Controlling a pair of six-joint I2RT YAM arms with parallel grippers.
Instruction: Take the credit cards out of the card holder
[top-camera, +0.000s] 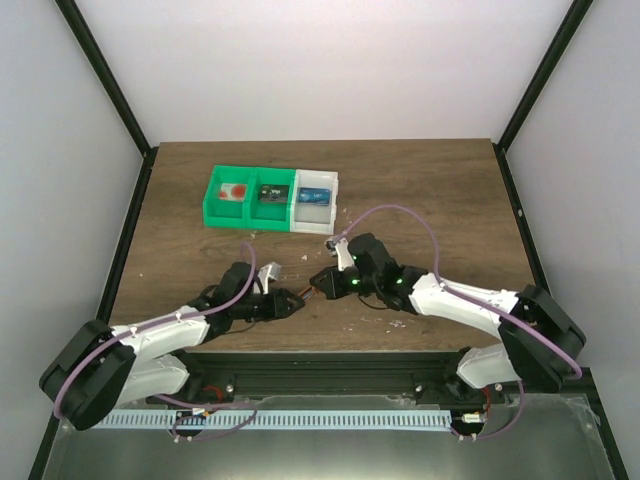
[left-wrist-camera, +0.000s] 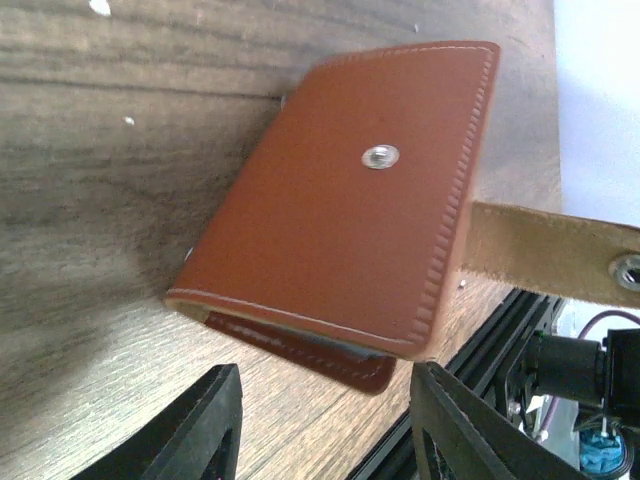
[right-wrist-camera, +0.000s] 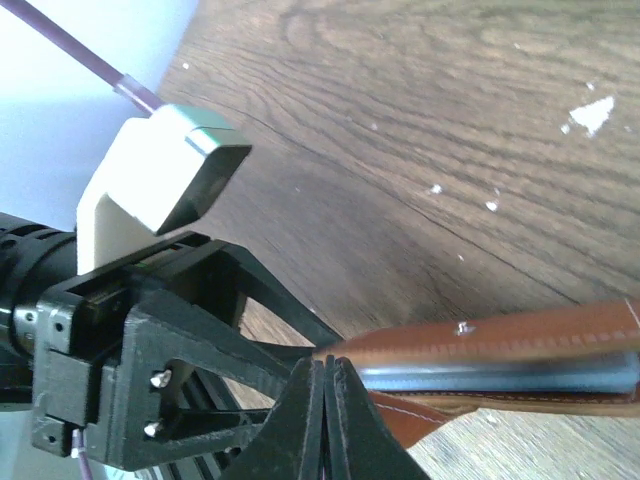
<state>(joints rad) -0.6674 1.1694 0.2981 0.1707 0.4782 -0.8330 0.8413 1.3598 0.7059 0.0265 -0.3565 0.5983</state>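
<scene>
The orange-brown card holder (left-wrist-camera: 350, 220) is held folded and tilted above the wood, one edge raised, its snap stud facing up. Its strap (left-wrist-camera: 550, 255) stretches away to the right. My left gripper (left-wrist-camera: 325, 405) is open, and the holder's lower corner sits just at its fingertips (left-wrist-camera: 215, 420). My right gripper (right-wrist-camera: 328, 368) is shut at the end of the holder (right-wrist-camera: 500, 345), apparently on the strap. A grey-blue layer (right-wrist-camera: 500, 375) shows between the flaps; I cannot tell whether it is lining or card. From above, both grippers meet at the holder (top-camera: 312, 289). A blue credit card (top-camera: 315, 197) lies in the white bin.
A green bin (top-camera: 212, 212) with two compartments and a white bin (top-camera: 333, 205) stand side by side at the back of the table. The green one holds a dark card (top-camera: 268, 194) and a pale item with red marks (top-camera: 235, 192). White crumbs dot the wood. The table's black front rail (top-camera: 330, 362) runs close in front of the grippers.
</scene>
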